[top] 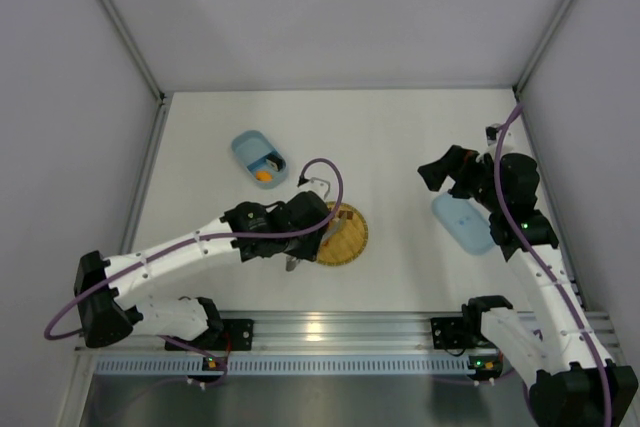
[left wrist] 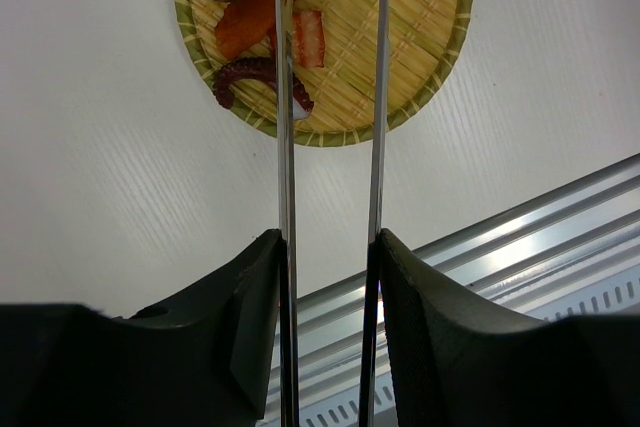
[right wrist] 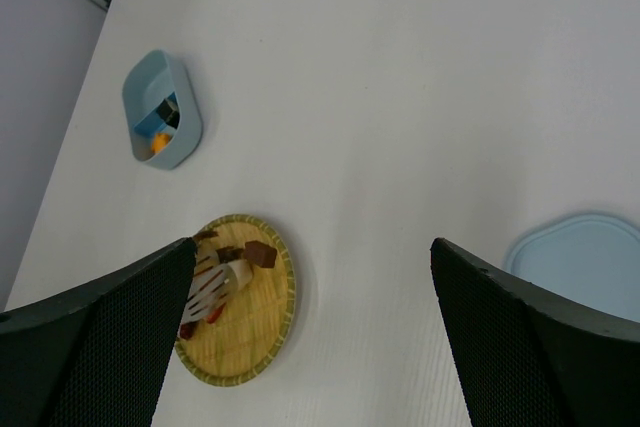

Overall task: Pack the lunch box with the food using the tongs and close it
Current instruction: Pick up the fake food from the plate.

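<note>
My left gripper [top: 305, 222] is shut on the silver tongs [left wrist: 286, 147], one fingertip pressing each thin arm. The arms stand a little apart and reach over the food [left wrist: 250, 22] on the plate: an orange piece, a red-and-white piece [left wrist: 308, 37], a dark curled tentacle [left wrist: 250, 75] and a white cube at the frame's top edge. In the right wrist view the slotted tongs head [right wrist: 215, 287] lies over pieces beside a brown cube [right wrist: 260, 253]. The light-blue lunch box [top: 243, 147] sits open at the back left with an orange piece inside. Its lid [top: 458, 222] lies flat under my right gripper [top: 445, 172], which is open and empty.
The round yellow woven plate [top: 355, 247] sits near the table's middle front. An aluminium rail [top: 340, 327] runs along the near edge between the arm bases. Grey walls enclose the table on the left, back and right.
</note>
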`<state>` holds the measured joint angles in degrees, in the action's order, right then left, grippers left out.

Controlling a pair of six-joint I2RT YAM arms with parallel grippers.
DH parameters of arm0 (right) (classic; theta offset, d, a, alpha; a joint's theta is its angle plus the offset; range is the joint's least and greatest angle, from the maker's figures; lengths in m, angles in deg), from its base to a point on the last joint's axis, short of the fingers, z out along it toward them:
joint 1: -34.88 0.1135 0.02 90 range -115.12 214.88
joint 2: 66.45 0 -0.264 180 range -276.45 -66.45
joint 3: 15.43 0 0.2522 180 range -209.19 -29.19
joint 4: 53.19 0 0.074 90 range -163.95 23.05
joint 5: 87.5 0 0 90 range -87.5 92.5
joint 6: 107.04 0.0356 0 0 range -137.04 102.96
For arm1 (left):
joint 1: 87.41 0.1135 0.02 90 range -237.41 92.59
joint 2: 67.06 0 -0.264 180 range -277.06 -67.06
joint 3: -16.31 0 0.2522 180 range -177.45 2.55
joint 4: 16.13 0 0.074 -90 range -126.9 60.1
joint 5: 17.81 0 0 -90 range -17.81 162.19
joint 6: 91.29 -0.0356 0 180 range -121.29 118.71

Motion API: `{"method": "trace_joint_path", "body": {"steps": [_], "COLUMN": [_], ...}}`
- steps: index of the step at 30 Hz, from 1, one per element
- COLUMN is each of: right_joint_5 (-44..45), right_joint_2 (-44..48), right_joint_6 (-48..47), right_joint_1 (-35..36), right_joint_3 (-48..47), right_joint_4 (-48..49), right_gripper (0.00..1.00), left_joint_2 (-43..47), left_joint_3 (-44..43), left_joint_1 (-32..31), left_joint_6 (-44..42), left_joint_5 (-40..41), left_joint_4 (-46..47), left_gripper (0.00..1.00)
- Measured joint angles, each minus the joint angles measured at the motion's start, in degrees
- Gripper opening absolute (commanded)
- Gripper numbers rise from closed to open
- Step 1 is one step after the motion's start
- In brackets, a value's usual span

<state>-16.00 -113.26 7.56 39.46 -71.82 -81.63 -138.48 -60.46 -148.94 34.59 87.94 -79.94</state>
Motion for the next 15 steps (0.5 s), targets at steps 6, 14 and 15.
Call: {"method": "trace_joint_path", "body": {"steps": [6, 14, 15], "right_joint_5": [-0.02, 0.00, 0.02], "right_joint_2": [0.50, 0.79, 0.83], "right_joint_6": [-0.02, -0.15, -0.15], "right_joint_1": [0.00, 0.00, 0.00], "right_joint_3": [0.00, 0.42, 0.59], "right_joint_4": [0.00, -0.09, -0.02], "right_gripper": [0.99, 0.99, 0.99], "left_joint_2": [-0.92, -1.62, -1.62], "left_joint_3": [0.55, 0.66, 0.68], "left_joint_1": [0.00, -0.02, -0.02], "left_joint_6": [-0.02, -0.02, -0.04], "left_joint_5": [-0.04, -0.04, -0.04], "left_joint_4": [0.35, 0.85, 0.90], "left_gripper": [0.47, 0.46, 0.46]}}
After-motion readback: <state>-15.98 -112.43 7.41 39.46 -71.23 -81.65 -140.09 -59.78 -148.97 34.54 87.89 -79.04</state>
